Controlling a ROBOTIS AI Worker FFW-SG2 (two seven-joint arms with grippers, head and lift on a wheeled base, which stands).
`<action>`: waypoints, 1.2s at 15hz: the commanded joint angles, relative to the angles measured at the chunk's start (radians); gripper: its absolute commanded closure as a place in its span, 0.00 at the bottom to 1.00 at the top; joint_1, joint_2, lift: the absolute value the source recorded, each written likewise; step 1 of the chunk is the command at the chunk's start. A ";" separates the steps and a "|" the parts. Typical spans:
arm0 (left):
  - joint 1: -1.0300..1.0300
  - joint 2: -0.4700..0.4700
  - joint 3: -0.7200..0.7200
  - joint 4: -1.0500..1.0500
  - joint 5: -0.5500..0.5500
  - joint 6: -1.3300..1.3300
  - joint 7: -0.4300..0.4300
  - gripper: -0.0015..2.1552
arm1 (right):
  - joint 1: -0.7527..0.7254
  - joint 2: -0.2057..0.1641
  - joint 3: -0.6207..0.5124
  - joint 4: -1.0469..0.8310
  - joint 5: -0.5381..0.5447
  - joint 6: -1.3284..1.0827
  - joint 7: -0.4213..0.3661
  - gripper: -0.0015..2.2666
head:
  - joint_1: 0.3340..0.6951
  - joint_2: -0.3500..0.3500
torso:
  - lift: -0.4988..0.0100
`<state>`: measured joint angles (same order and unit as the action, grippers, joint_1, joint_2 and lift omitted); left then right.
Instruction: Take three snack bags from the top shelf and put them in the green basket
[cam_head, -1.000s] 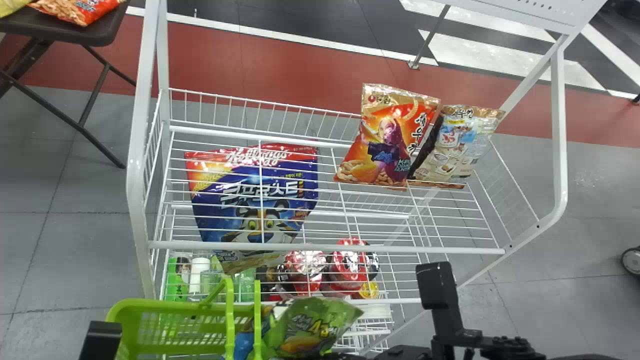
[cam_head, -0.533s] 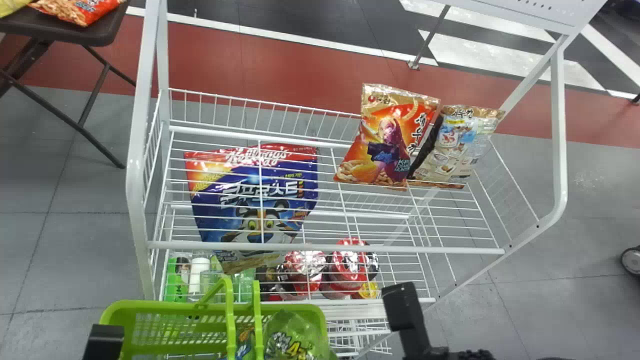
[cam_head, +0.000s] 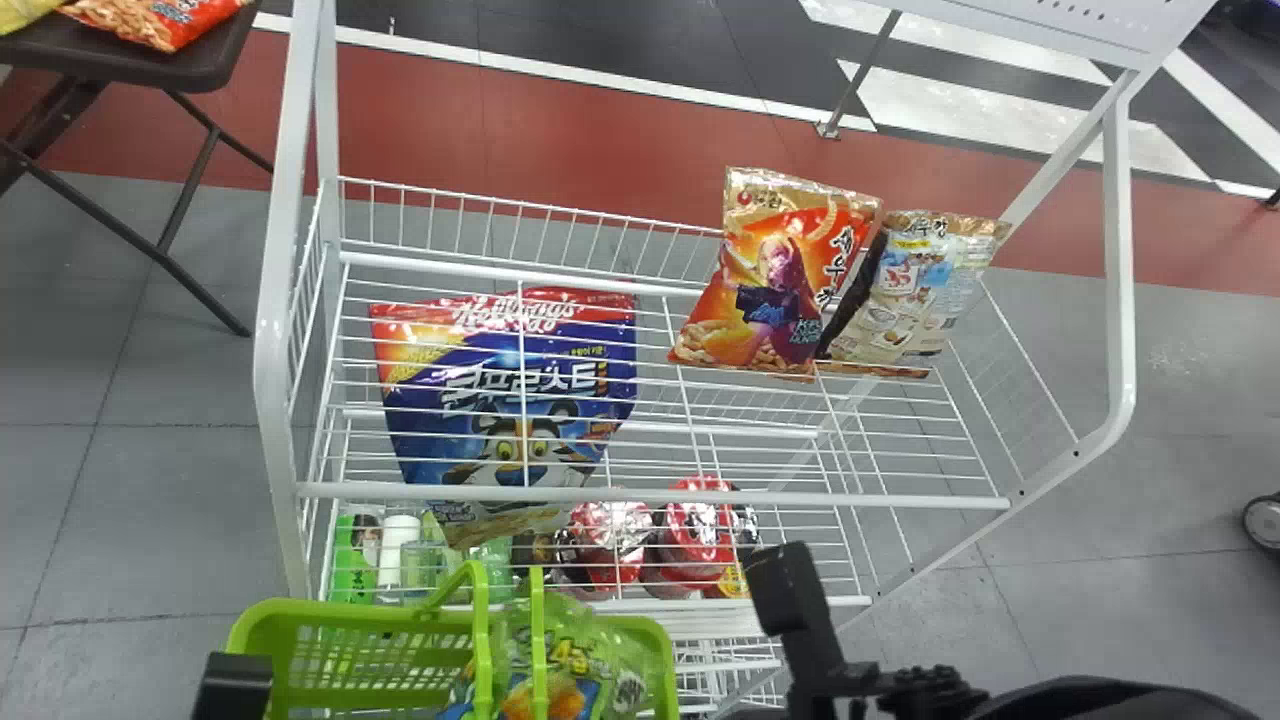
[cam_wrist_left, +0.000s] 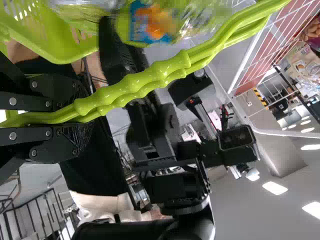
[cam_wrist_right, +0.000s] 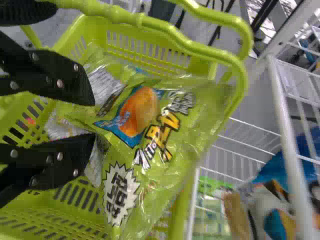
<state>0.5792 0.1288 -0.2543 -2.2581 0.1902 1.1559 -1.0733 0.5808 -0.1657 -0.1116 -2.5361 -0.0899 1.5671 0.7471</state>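
Leftward since the earlier frame go the right gripper (cam_head: 790, 590) and the green snack bag (cam_head: 590, 650), now in the green basket (cam_head: 350, 614).

Right fingers stand parted at the bag's crumpled end, while the left gripper (cam_head: 232, 688) is closed around the basket's handles (cam_head: 482, 640); an orange snack bag (cam_head: 775, 280) and a beige one (cam_head: 905, 290) stand side by side on the top shelf (cam_head: 650, 494).

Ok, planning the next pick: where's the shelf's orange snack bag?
In the head view, the orange bag is right of centre on the top shelf, just left of the beige bag.
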 joint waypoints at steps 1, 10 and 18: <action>0.002 0.000 -0.011 -0.005 -0.005 0.000 0.001 0.49 | -0.024 -0.012 -0.030 -0.052 0.022 0.005 0.005 0.02 | 1.00 0.00 | 0.92; 0.004 0.000 -0.045 -0.011 -0.026 0.003 0.009 0.49 | -0.004 0.138 -0.214 0.033 -0.068 -0.236 -0.091 0.03 | 1.00 0.00 | 0.92; 0.013 0.002 -0.026 -0.011 -0.028 0.003 0.003 0.49 | -0.309 0.156 -0.192 0.442 -0.096 -0.994 -0.350 0.03 | 1.00 0.00 | 0.92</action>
<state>0.5907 0.1304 -0.2859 -2.2688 0.1626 1.1590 -1.0688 0.3332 -0.0085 -0.3059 -2.1685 -0.2028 0.6320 0.4103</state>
